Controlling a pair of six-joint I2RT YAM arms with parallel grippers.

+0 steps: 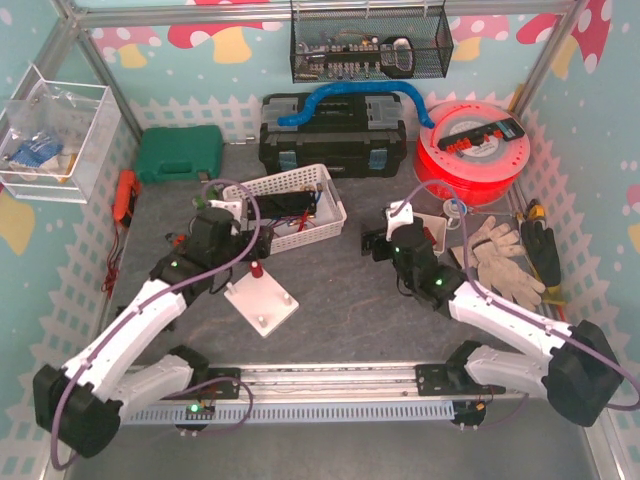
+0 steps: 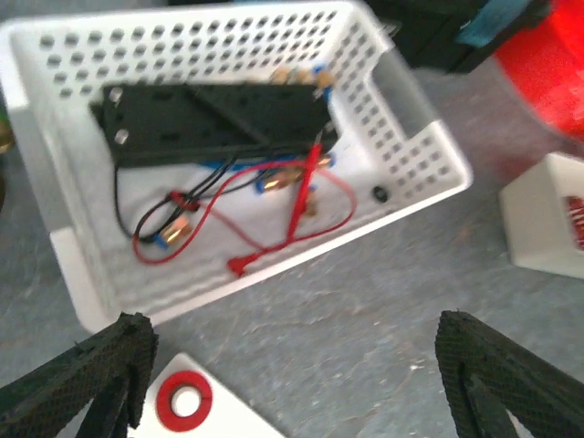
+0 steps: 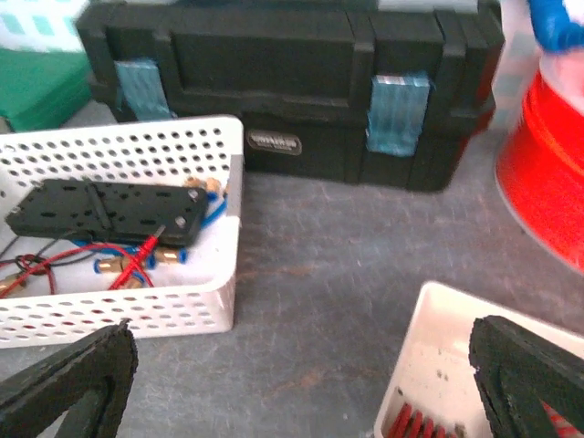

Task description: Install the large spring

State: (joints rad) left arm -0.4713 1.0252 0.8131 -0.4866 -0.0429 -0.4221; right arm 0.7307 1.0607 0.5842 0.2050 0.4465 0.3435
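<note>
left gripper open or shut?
Open. In the wrist view the left gripper has its fingers far apart, with nothing clamped between them.

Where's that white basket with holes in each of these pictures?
Top external: the white basket sits just left of centre.
Left wrist: the basket fills the upper half.
Right wrist: the basket is at the left edge, cut off.
Shared landmark: the black plate lying inside it.

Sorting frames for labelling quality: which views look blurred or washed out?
Top external: sharp, evenly lit. Left wrist: soft throughout, white basket nearly washed out. Right wrist: mildly soft, red spool blurred at the right edge.
</note>
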